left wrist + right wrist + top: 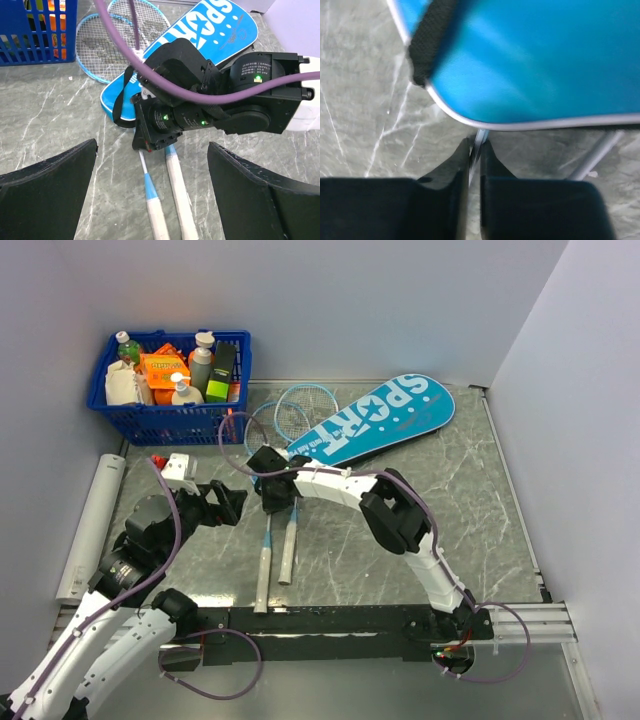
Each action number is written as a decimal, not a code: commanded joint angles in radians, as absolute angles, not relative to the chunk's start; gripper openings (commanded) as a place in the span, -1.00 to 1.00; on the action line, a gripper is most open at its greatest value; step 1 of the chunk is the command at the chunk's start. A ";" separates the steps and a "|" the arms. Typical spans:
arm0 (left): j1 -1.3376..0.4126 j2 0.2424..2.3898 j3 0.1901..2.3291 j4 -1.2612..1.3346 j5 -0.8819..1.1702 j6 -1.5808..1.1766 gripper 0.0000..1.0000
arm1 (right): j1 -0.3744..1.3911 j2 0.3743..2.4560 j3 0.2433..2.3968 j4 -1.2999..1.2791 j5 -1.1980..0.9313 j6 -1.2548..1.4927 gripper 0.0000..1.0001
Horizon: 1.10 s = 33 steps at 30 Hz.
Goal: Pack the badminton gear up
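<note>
Nearest the arm bases, the two rackets (288, 550) lie side by side on the marble-patterned desk (470, 510), their grey-white handles (263, 578) pointing toward the near edge. The left claw (233, 503) hovers just left of them with its fingers (55, 180) spread wide, holding nothing and touching nothing. A white tube (92, 525) lies along the desk's left edge.

Just beyond the handles, the right claw (475, 149) is down over the shafts. Its jaws are drawn almost together, pinching one thin racket shaft (479, 136) between the tips. I cannot tell which racket it belongs to. The second shaft (600, 152) runs free just beside it.

Both shafts pass under the narrow end of the teal "SPORT" bag (390, 418), where a black strap (432, 35) loops out. The bag lies flat, angling away to the far right. The light-blue racket heads (305, 405) show at its left edge, partly covered by it. Farthest back on the left stands a blue basket (160, 420) of bottles.
</note>
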<state>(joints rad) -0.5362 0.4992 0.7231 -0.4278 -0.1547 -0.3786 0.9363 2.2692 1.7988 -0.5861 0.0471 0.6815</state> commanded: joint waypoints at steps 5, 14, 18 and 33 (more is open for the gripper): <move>-0.535 0.489 0.716 -0.391 -0.164 -0.368 0.93 | 0.867 2.142 1.565 -0.462 0.072 0.729 -1.00; -0.535 0.485 0.713 -0.391 -0.172 -0.370 0.93 | 0.859 1.834 1.336 -0.370 0.009 0.687 -1.00; -0.535 0.483 0.713 -0.393 -0.176 -0.373 0.93 | 0.857 1.741 1.299 -0.394 0.012 0.672 -1.00; -0.535 0.479 0.712 -0.394 -0.176 -0.379 0.93 | 0.766 1.499 1.020 -0.399 0.110 0.680 -1.00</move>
